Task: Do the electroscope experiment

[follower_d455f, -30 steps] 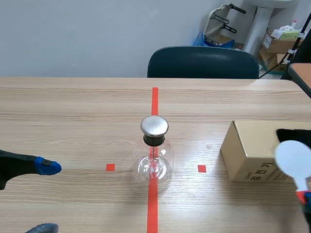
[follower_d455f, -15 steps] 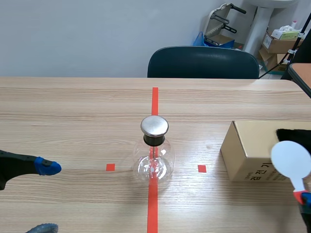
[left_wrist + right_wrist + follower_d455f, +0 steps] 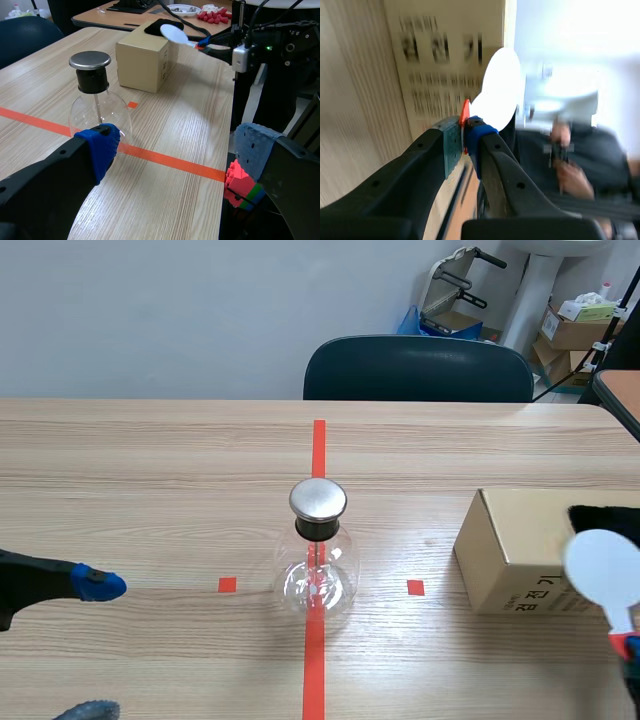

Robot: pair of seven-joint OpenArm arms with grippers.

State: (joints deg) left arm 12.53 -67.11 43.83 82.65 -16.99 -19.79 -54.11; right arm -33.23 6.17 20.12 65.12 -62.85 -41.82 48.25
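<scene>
The left gripper is hanging spread wide while the right gripper is pinching the white paddle by its thin handle at the worktop's right edge, so a loose swing is risking toppling the electroscope.

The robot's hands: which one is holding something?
The right hand grips the white round paddle; the left hand is open and empty.

My right gripper is pinching the white paddle and hiding most of its handle between the pads, and beyond it the print on the cardboard box is blurring past reading. In the scene view that box, at the table's right edge, is being cut off, and so is nearly all of my right gripper. The strips inside the glass flask are showing too small to tell apart.
</scene>
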